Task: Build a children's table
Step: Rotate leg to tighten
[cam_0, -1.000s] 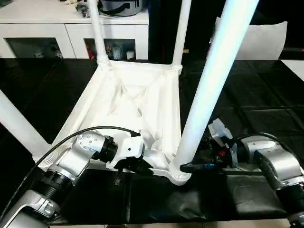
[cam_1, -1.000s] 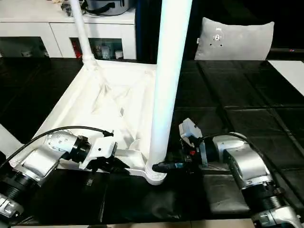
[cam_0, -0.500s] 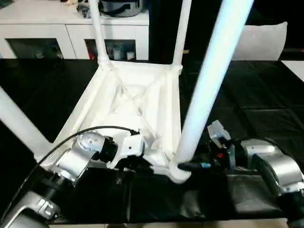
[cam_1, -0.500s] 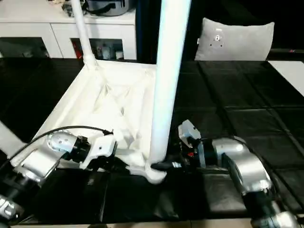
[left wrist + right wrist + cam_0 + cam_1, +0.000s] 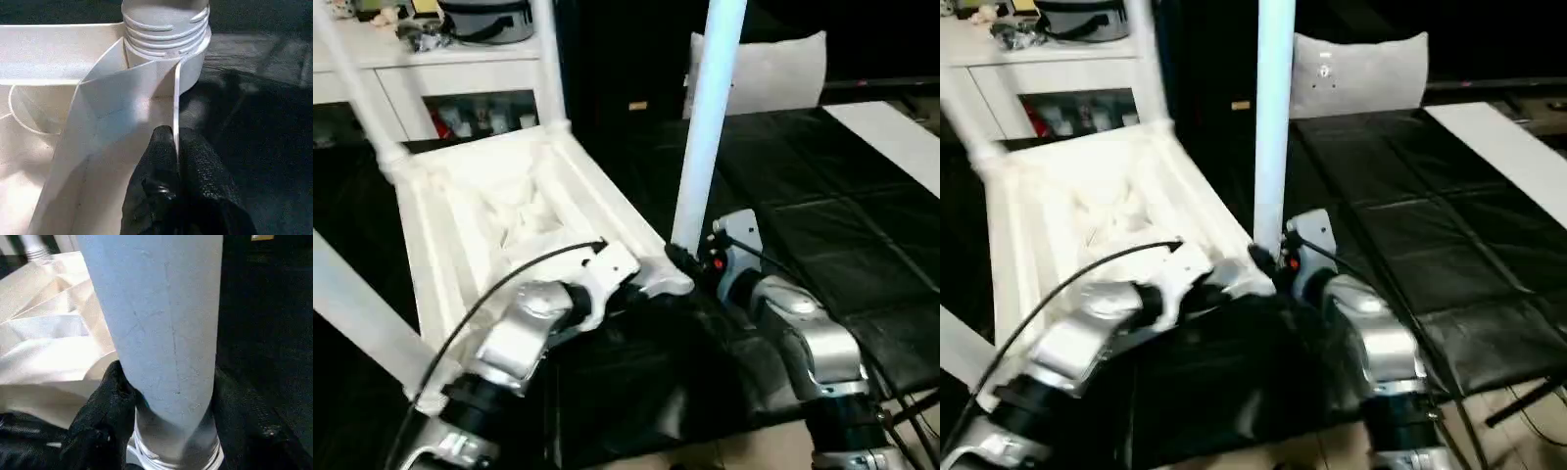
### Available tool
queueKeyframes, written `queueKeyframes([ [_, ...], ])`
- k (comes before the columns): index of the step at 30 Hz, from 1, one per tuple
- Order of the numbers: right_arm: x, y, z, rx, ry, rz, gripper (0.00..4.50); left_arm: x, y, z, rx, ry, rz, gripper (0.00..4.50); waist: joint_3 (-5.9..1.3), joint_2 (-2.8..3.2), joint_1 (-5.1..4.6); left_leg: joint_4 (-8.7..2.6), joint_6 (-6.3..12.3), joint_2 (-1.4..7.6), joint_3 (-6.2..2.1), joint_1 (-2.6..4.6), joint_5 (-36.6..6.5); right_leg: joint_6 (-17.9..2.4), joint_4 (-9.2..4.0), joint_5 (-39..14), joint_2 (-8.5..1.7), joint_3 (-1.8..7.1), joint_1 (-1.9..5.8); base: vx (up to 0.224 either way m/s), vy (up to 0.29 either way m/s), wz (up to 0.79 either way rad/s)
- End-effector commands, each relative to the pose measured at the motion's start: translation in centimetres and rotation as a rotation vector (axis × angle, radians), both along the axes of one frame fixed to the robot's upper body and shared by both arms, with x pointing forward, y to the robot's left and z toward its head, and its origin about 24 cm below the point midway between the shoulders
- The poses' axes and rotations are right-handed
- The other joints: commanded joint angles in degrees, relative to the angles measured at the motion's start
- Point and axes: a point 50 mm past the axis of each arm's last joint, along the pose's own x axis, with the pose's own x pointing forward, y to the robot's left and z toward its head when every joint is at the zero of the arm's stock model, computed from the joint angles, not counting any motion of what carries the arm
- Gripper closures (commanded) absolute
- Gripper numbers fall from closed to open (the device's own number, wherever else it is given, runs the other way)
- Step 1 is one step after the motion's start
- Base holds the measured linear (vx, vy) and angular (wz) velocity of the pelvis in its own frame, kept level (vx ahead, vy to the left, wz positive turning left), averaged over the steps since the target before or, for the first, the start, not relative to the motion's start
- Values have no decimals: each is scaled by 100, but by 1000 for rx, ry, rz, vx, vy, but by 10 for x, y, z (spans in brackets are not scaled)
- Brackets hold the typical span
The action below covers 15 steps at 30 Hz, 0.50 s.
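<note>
The children's table lies upside down on the black surface, its ribbed white tabletop [image 5: 480,211] facing up. White legs stand in its corner sockets: the near right leg [image 5: 705,127], two far legs [image 5: 546,59] [image 5: 352,88] and the near left leg [image 5: 357,313]. My left gripper [image 5: 177,147] is shut on a thin upright rib of the tabletop just beside the near right socket [image 5: 166,29]. My right gripper [image 5: 680,259] clasps the foot of the near right leg, with black fingers [image 5: 110,401] on either side of the tube [image 5: 156,333].
A grey cushion [image 5: 773,69] leans behind the leg. A white cabinet [image 5: 431,69] stands at the back left. A white panel [image 5: 891,132] lies at the far right. The black surface [image 5: 822,215] ends close in front, with floor [image 5: 724,455] below.
The camera has swung, so the whole picture has shifted. Both grippers keep their places at the near right corner. The right fingers have drawn in a little around the leg.
</note>
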Motion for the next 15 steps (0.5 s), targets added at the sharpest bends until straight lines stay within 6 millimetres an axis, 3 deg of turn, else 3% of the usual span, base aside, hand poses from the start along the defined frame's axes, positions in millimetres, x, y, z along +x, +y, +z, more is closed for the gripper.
queueKeyframes([
  [1, -2, 17, 0, 33, -2, 58, 182, -3, -30, 24, -95, -85, -107, 450, -344, -9, 66, -408, 333, 10, 37, -117, -1018, -431, -487, -2416, -253, 226, 334, 0, 0, 0],
  [7, -6, 3, 4, 21, -54, 95, 133, 1, -12, 22, -28, -113, -115, 450, -382, 11, 170, -399, 425, 39, 58, -126, -511, -873, -335, -1347, -253, 290, 387, 0, 0, 0],
  [15, -13, -39, 15, -15, -71, 293, 60, -2, 16, 17, 6, -99, -259, 450, -354, -1, 255, -403, 514, 48, 70, -115, -743, -824, -370, -1668, -256, 290, 380, 0, 0, 0],
])
